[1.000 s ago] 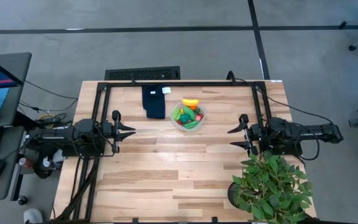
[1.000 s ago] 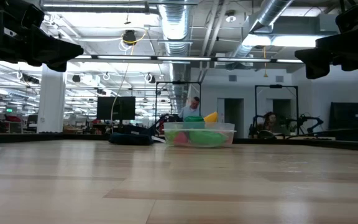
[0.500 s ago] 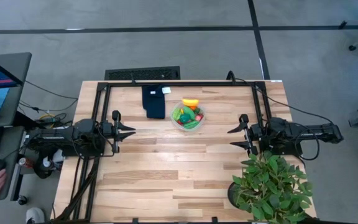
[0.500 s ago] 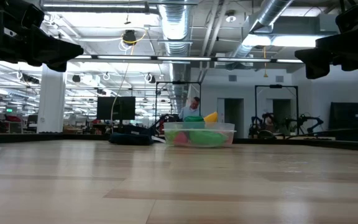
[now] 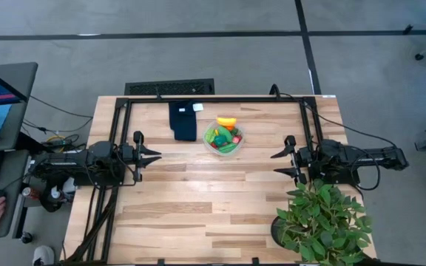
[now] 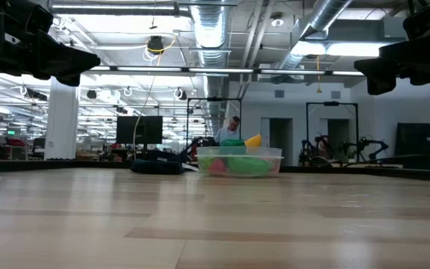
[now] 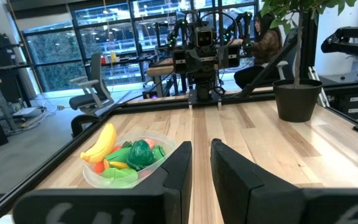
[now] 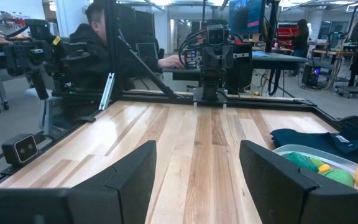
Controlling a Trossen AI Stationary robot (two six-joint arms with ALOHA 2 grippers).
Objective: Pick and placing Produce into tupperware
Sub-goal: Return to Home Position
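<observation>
Produce (image 5: 225, 137) looks all in the tupperware (image 5: 213, 147), probably done; my left jaws clenched, right jaws released, both empty.

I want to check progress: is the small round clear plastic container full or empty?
Full. The small round clear plastic container holds green, red and orange toy produce, and a yellow banana rises above its rim.

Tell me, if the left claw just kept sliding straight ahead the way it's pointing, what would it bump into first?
Probably nothing on the table: the left gripper points across bare wood, passing beside the tupperware. The first thing in line looks like the right gripper facing it.
</observation>
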